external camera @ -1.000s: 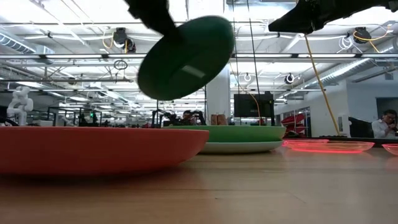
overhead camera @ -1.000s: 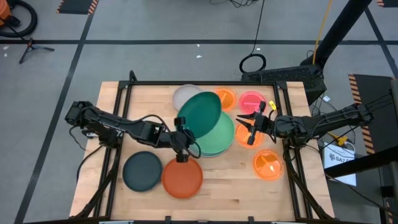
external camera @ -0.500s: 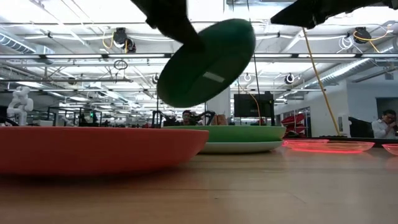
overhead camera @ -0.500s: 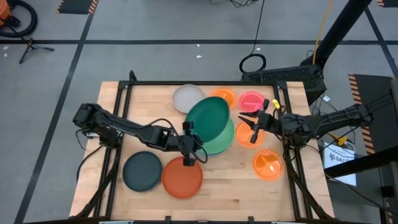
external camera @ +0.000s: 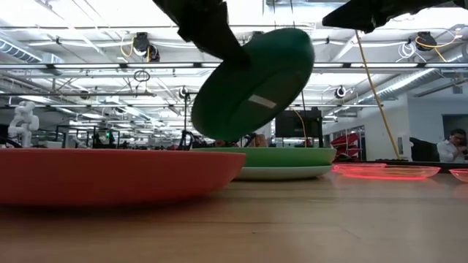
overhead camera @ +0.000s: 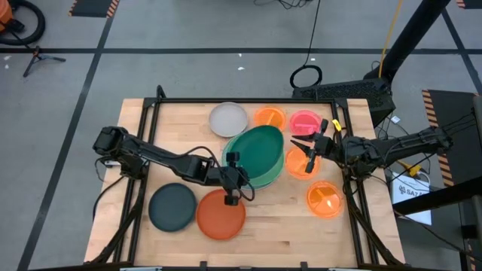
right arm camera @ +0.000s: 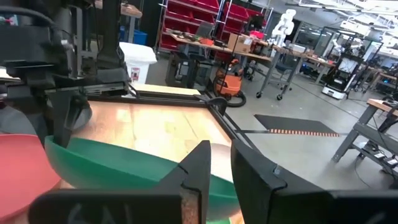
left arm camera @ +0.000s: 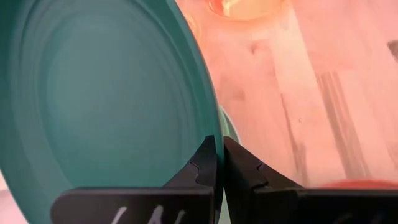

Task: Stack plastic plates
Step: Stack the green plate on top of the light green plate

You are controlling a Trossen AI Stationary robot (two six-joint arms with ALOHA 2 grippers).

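Observation:
My left gripper (overhead camera: 233, 181) is shut on the large dark green plate (overhead camera: 257, 154), which hangs tilted over the light green plate (external camera: 278, 155). That plate lies on the light blue plate (external camera: 285, 173). The dark green plate also shows in the low view (external camera: 252, 84) and the left wrist view (left arm camera: 106, 106). My right gripper (overhead camera: 303, 153) is open and empty, above a small orange plate (overhead camera: 295, 167) to the right of the stack. The rust-orange plate (overhead camera: 221, 214) and the dark grey plate (overhead camera: 172, 207) lie flat near the front edge. My left gripper pinches the dark green plate's rim (left arm camera: 210, 127) between its two fingers, one on the inner face and one on the underside. The fingers come from the table's left and near side. The plate is lifted clear and tilted, its underside (external camera: 256, 98) facing the table's near edge.
A beige plate (overhead camera: 228, 119), a small orange plate (overhead camera: 269, 117) and a pink plate (overhead camera: 304, 122) lie along the far edge. An orange divided plate (overhead camera: 325, 199) lies at the right. Bare wood shows near the front right (overhead camera: 286, 226).
My left gripper has carried the dark green plate toward the table's right and near edges and lower, still shut on its rim. The plate is still tilted and now hangs over the light green stack, uncovering the beige plate.

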